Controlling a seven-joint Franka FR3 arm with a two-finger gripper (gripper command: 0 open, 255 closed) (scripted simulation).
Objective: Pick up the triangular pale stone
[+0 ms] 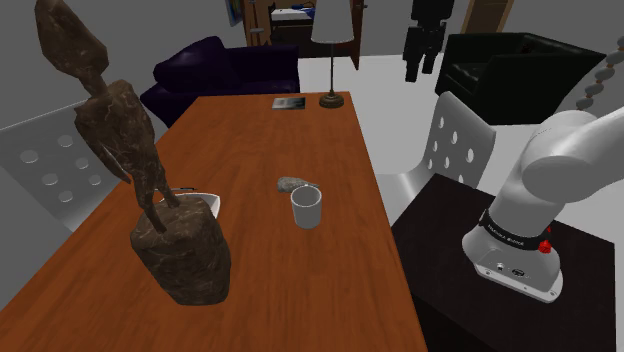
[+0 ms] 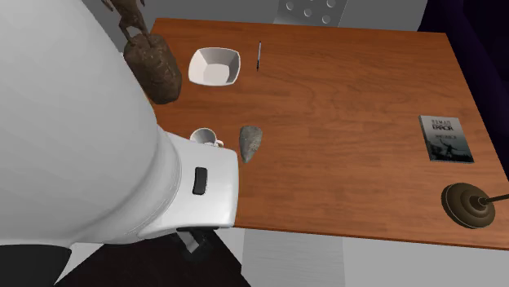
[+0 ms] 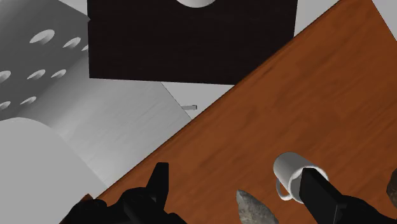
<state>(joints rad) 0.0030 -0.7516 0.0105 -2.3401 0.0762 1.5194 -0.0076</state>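
We see the brown bench (image 1: 270,130) bearing a grey stone (image 2: 250,142) beside a white mug (image 1: 306,208), a bowl (image 2: 215,66), statue (image 1: 180,245), book (image 2: 446,138), lamp (image 2: 466,204), perhaps a pen (image 2: 258,55).

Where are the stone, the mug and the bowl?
stone (image 2: 250,143), second exterior view, its middle.
mug (image 1: 306,212), shoulder view, its outer wall.
bowl (image 2: 225,60), second exterior view, its inner wall.
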